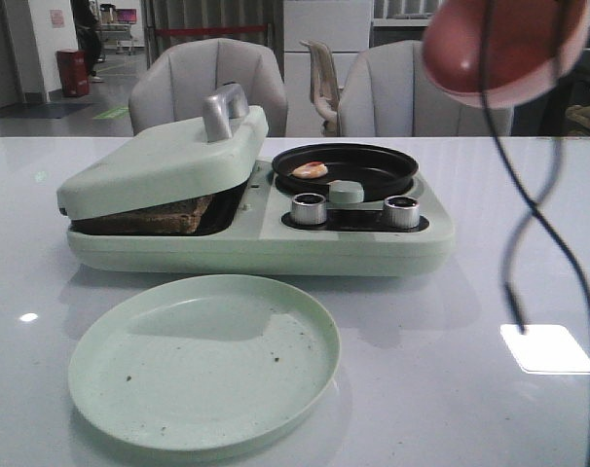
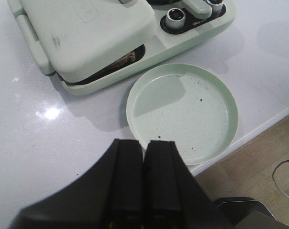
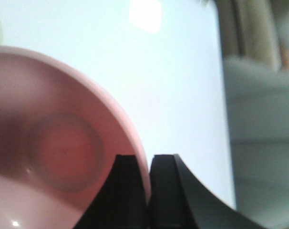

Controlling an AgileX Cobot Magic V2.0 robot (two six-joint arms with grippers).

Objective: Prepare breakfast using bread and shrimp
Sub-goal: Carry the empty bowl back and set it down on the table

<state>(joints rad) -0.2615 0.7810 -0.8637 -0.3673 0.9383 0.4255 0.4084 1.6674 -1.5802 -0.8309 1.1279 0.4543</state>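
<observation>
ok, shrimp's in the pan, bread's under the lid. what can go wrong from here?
1. The right gripper pinches only the pink bowl by its rim, high above the table; it could slip out.
2. The lid sits tilted on the bread, so toasting may be uneven.
3. The plate lies near the table edge; a nudge might push it off.

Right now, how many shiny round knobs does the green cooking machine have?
2. One knob sits on the machine's front panel below the black pan, toward the lid side. The other knob sits on the same panel, toward the machine's right end. None seem hidden.
</observation>
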